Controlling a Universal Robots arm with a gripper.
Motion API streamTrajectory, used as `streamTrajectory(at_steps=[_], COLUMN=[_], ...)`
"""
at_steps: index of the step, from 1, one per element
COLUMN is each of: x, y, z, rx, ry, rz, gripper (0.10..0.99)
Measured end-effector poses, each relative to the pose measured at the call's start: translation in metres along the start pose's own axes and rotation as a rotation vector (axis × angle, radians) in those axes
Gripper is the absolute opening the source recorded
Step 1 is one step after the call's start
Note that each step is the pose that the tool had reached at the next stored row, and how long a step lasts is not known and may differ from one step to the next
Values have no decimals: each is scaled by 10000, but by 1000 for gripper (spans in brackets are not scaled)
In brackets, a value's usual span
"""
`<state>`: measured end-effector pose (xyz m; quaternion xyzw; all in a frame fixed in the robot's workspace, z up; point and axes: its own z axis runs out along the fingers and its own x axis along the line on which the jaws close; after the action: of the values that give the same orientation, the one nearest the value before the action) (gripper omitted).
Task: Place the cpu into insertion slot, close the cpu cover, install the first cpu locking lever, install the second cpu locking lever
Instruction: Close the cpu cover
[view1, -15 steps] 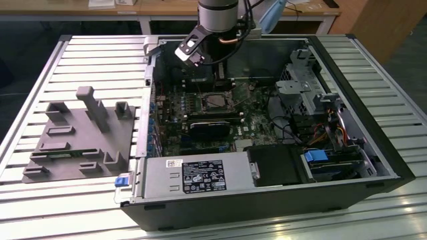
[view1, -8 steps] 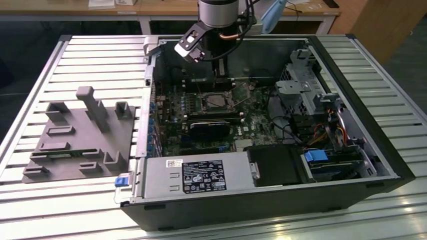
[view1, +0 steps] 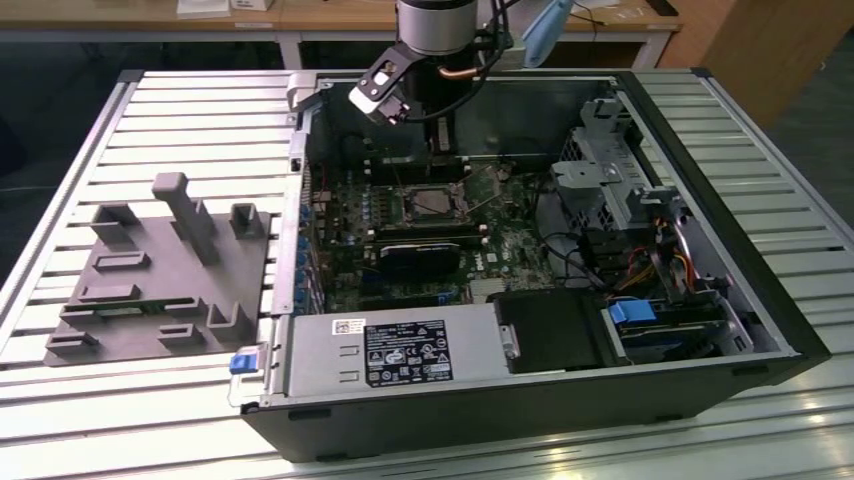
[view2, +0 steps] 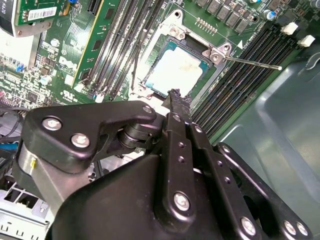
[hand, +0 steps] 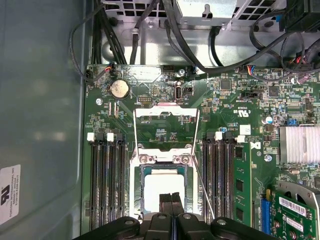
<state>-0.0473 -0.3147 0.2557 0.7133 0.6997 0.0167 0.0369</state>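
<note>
Squarely inside the insertion slot (hand: 141, 200), the cpu (hand: 161, 186) is lying flat, its pale silver-beige metal face looking smooth and faintly glossy within the socket's grey metal rim. The claw (hand: 171, 199) is hanging over the chip's edge. Its two slim black fingers are pressed together, with only a thin seam showing between them, and they are pinching nothing. Whether the tips are touching the metal I cannot tell. In the second wrist view the claw (view2: 175, 96) is showing its matte black, bolted linkages, tapering to a narrow tip at the border of the chip.

The cpu cover (hand: 166, 111), a thin silver square frame with a large window, is lying folded back from the socket, with green board showing through the opening. A thin straight wire lever (view2: 250, 62) is jutting out from the socket's corner bracket. Long black memory slots (hand: 107, 185) are running in ribbed parallel rows on both sides.

In the exterior view the arm is reaching down into an open dark computer case (view1: 534, 425), which is resting on a table (view1: 200, 110) of ribbed metal slats. A blocky grey fixture (view1: 160, 270) with upright posts is sitting on the slats at the exterior view's left. A black rectangular fan card (view1: 420, 255) is lying on the green motherboard (view1: 514, 255) just beside the socket.
</note>
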Motion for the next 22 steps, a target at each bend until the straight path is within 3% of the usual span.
streamTrajectory(at_steps=[7,14,18,22], x=[-2,-1,0,3], y=[4,19,98,225], z=[-57,-58,-52,-42], rx=[1,2,1,1], ry=[-2,-1,-1,-1], rz=[0,-1,-1,1], gripper=[102,102,102,102])
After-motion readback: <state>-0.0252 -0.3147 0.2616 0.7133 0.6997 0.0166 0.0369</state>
